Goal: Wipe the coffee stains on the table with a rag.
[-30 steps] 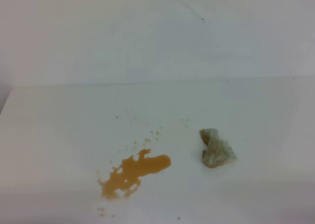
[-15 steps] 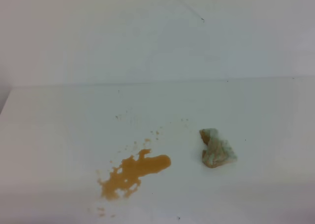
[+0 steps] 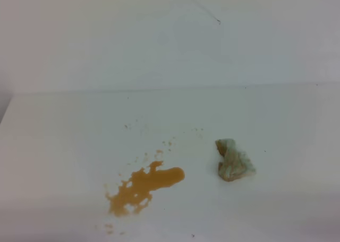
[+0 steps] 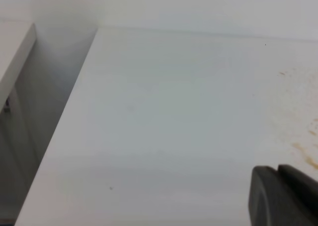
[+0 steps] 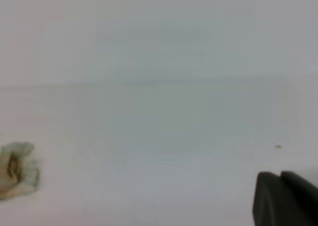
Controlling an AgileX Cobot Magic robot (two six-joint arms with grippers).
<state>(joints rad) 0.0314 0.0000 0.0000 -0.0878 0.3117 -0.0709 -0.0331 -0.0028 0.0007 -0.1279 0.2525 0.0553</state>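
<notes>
One rag (image 3: 234,160) beside coffee stains (image 3: 144,186)

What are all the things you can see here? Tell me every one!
coffee stains: one big blotch with small specks around it, orange-brown, on the table left of the rag.
rag: one, crumpled, pale whitish-green with brown patches, lying on the table, apart from the blotch.
table: one, white, under everything.
wall: one, white, behind the table, with a thin dark scratch.
left hand: one, dark, only a part shows at the lower right of the left wrist view.
right hand: one, dark, part showing, shut, holding nothing.
</notes>
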